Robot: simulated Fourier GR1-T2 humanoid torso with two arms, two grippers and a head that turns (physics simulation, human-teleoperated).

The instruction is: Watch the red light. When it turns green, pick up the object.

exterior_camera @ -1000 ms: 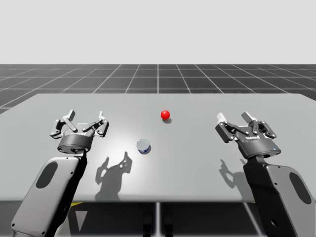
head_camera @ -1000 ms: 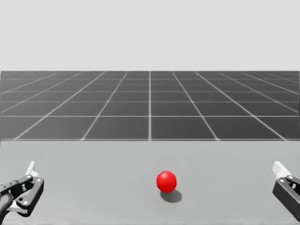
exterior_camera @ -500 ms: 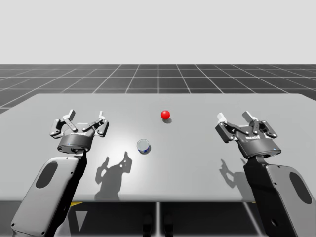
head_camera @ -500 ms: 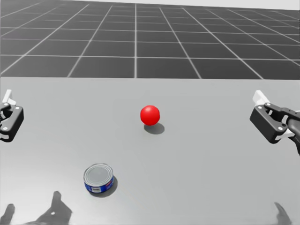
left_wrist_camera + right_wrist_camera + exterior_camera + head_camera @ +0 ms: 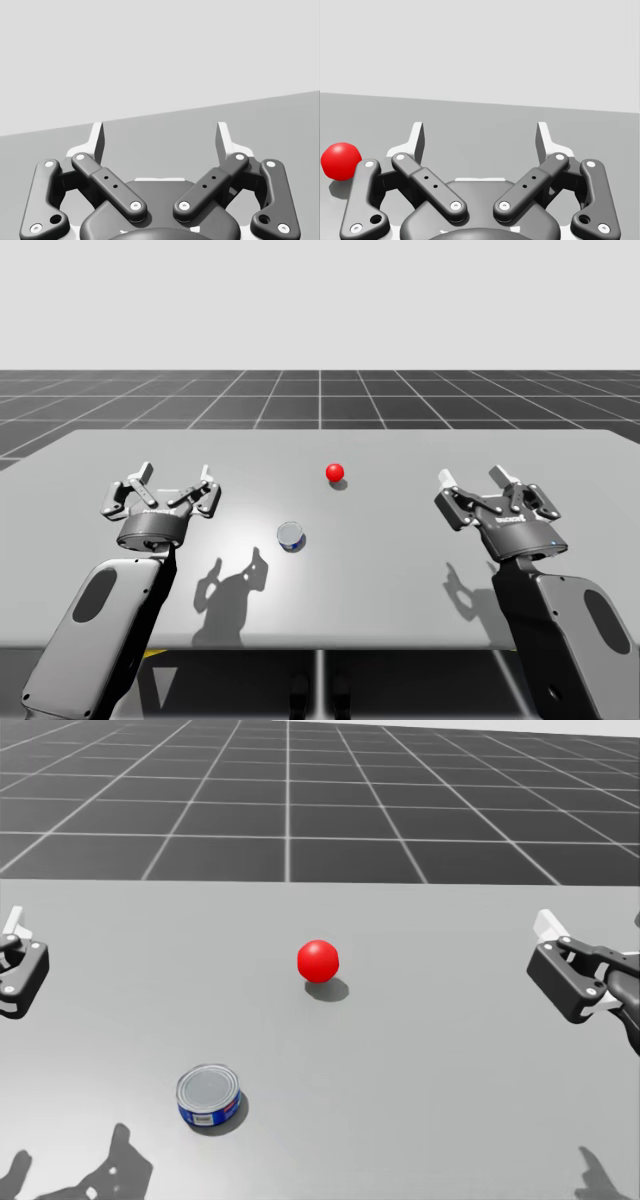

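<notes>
A red ball-shaped light (image 5: 335,472) (image 5: 318,961) rests on the grey table (image 5: 400,560), behind the middle; it also appears beside my right gripper (image 5: 480,140) as a red sphere (image 5: 340,161). A short blue can with a silver lid (image 5: 291,535) (image 5: 208,1096) stands upright nearer the front, slightly left of centre. My left gripper (image 5: 174,480) (image 5: 160,140) hovers open at the table's left, well apart from the can. My right gripper (image 5: 478,480) hovers open at the right. Neither holds anything.
The table's front edge (image 5: 320,648) runs just below both forearms. Arm shadows (image 5: 232,585) fall on the surface between the left gripper and the can. A dark gridded floor (image 5: 320,395) lies beyond the far edge.
My head has turned downward, bringing the can into the head view. The arms, the can and the red light have not moved; the light stays red.
</notes>
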